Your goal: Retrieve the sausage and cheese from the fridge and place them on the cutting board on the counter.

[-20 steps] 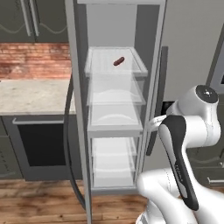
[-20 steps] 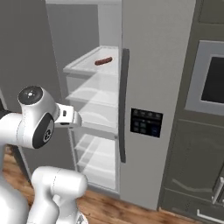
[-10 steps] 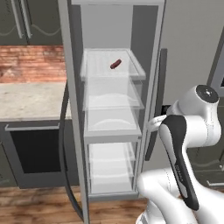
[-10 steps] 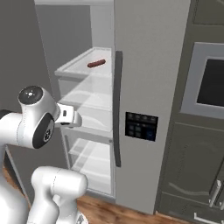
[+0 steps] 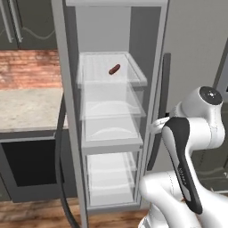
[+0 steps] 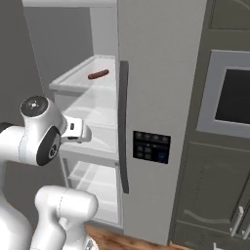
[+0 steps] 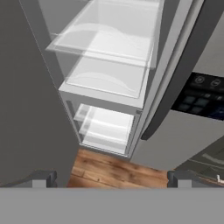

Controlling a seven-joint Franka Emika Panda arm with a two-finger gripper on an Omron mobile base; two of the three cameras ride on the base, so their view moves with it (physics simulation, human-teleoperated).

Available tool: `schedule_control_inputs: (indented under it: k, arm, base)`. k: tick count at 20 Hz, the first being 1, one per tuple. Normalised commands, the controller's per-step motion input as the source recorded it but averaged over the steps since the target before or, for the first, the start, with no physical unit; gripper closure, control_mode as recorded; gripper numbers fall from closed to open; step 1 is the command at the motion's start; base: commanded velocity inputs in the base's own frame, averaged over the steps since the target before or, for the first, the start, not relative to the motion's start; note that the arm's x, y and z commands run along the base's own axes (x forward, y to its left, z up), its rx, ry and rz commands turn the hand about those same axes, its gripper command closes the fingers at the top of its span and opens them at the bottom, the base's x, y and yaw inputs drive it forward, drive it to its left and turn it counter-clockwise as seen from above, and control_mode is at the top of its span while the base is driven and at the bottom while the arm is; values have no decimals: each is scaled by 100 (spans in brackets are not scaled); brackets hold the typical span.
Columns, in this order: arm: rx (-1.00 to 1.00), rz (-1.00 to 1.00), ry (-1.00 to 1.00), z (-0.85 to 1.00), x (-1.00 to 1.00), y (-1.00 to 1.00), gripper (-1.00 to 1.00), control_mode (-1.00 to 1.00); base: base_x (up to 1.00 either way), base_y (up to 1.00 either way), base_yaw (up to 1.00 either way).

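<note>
The sausage (image 5: 114,69) (image 6: 98,74), a small reddish-brown cylinder, lies on the top translucent shelf inside the fridge (image 5: 111,133) (image 6: 161,58), whose left door stands open. My gripper (image 7: 111,179) is open and holds nothing. Its fingertips (image 7: 43,178) are spread wide and aim at the lower shelves and the floor in front of the fridge. My hand (image 6: 80,133) hangs at mid-shelf height, in front of the open compartment and well below the sausage. The cheese and the cutting board are out of view.
The open left fridge door (image 5: 62,133) with its dark handle juts toward me. The right door is shut, with a long dark handle (image 6: 123,127) and a control panel (image 6: 151,146). A stone top over a black oven front (image 5: 26,107) stands left; a wall oven (image 6: 229,93) stands right.
The whole picture has shifted and the fridge looks larger, so the base has driven closer. The arm keeps its pose, and the sausage lies where it was.
</note>
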Motion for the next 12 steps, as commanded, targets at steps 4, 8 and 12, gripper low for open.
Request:
schedule_control_inputs:
  k: [4, 8, 12]
  arm:
    - [0, 0, 0, 0, 0, 0, -100, 100]
    - [0, 0, 0, 0, 0, 0, -100, 100]
    - [0, 0, 0, 0, 0, 0, -100, 100]
  base:
    - [17, 21, -5]
    - [4, 45, -15]
    - [9, 54, -15]
